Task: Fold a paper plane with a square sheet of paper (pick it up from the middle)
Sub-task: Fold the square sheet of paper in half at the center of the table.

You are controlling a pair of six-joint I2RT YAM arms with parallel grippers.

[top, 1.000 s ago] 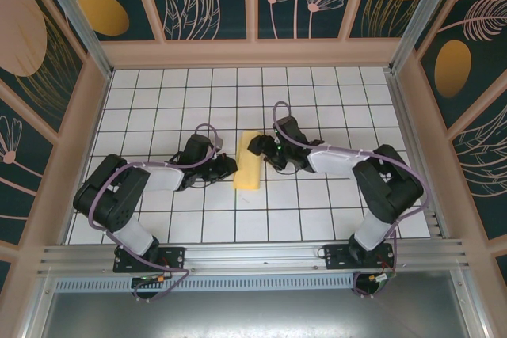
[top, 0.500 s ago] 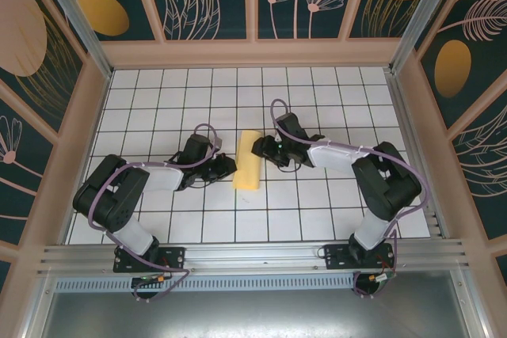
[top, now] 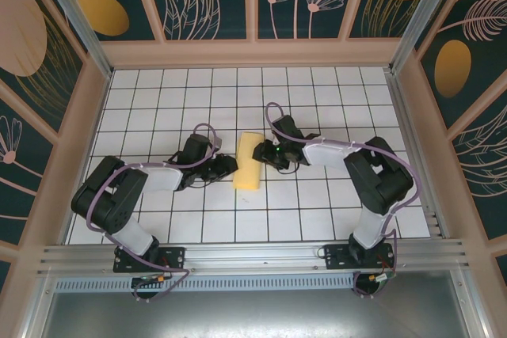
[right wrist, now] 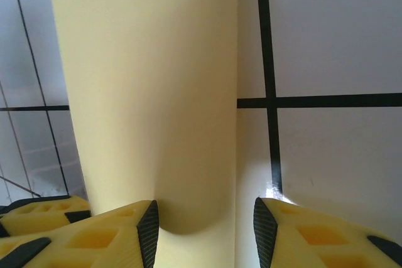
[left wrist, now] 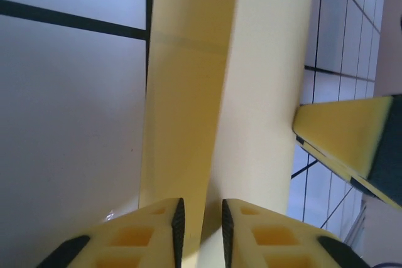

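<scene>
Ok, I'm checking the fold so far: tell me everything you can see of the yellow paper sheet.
The square sheet of paper is thin, plain pale yellow and unmarked. It is now folded into a narrow upright strip and lies on the white grid table between the arms. The left gripper looks nearly closed on a raised crease at its left edge. The right gripper stands open, its fingers straddling a soft, rounded bulge of the paper.
</scene>
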